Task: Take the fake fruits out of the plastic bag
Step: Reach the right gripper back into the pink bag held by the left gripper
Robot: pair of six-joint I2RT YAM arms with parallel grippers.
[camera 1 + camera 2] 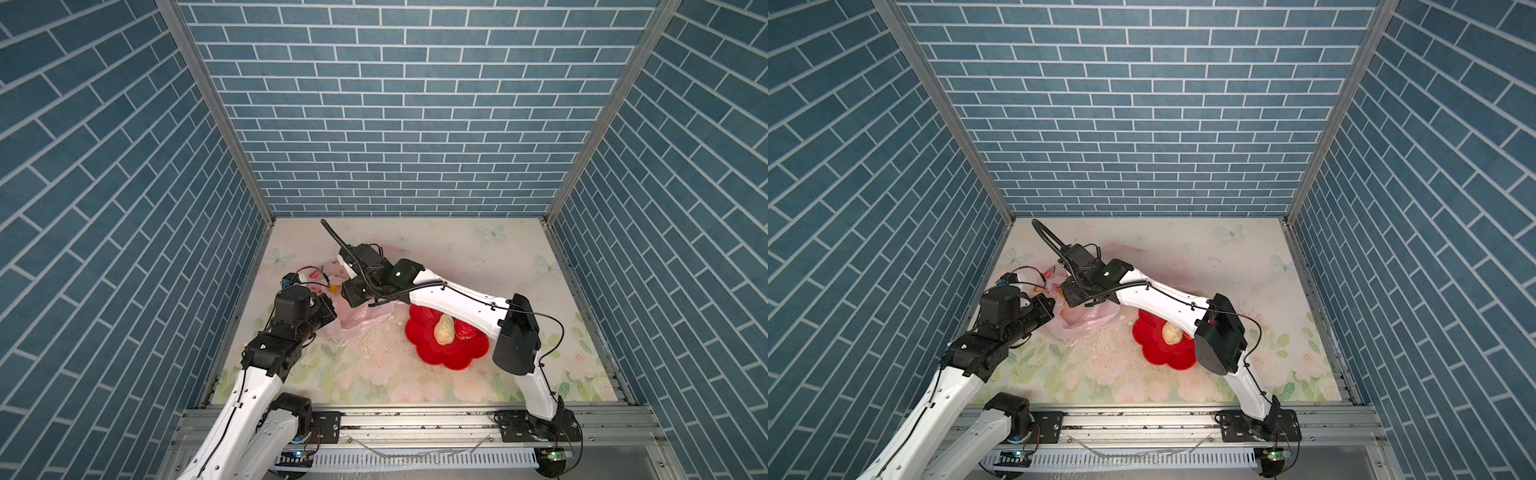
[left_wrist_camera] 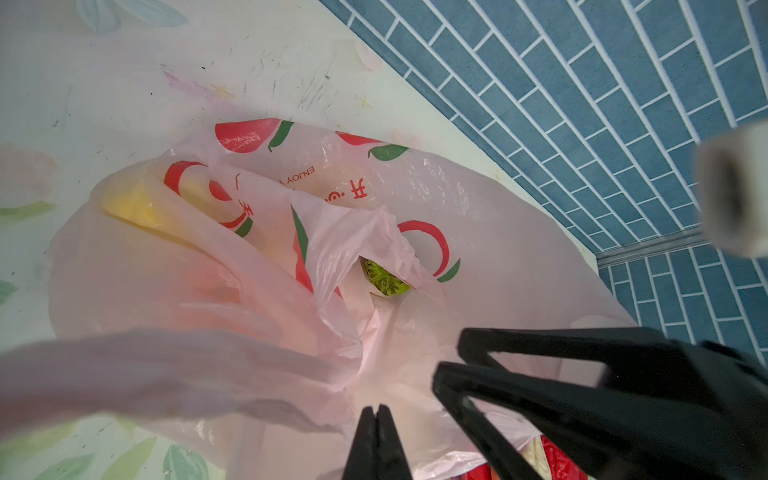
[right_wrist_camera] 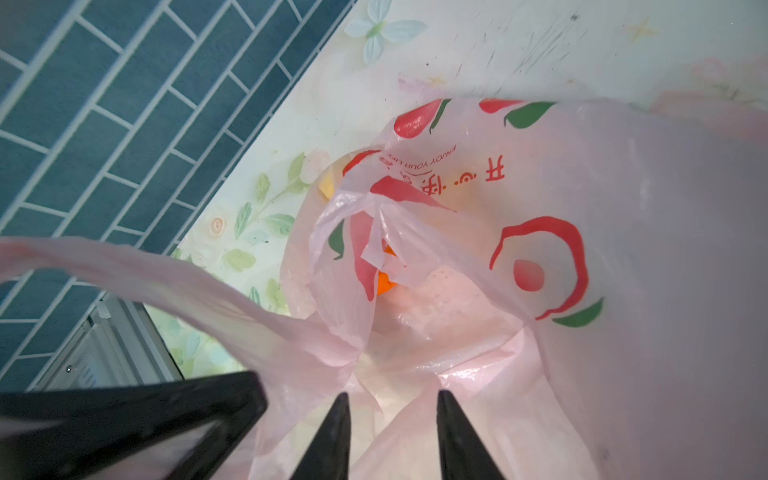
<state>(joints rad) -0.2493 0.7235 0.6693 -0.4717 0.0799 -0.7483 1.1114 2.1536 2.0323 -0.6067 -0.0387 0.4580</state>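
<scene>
Left wrist view first: how do the jaws of the left gripper [image 2: 376, 409] stand?

Clenched tip to tip, pinching the rim film of the plastic bag [image 2: 507, 316].

And where is the bag?

In both top views it lies crumpled on the left rear part of the floral table [image 1: 374, 378], between the two grippers. Its length runs roughly front to rear, and its mouth is turned up at both wrist cameras. One loop handle [image 3: 137, 270] stretches, blurred, across the right wrist view.

And the right gripper [image 3: 392, 395]?

Its jaws are parted, with pink film lying in the gap. Whether they press it I cannot tell.

Which fruits are inside?

A green fruit [image 2: 384, 282] with a bumpy rind peeps out between the mouth folds. A yellow fruit [image 2: 133, 208] shows through the film, too veiled to give its axis. In the right wrist view an orange fruit [image 3: 386, 284] sits deep in the mouth.

Any outside the bag?

A cream bumpy fruit [image 1: 444, 330] lies in the red flower-shaped bowl [image 1: 428, 353], well apart from the bag and to its right, under the right arm. Its long axis points from the front rail toward the back wall, slightly tilted. A red fruit [image 1: 466, 331] lies just beside it, partly hidden by the arm.
</scene>
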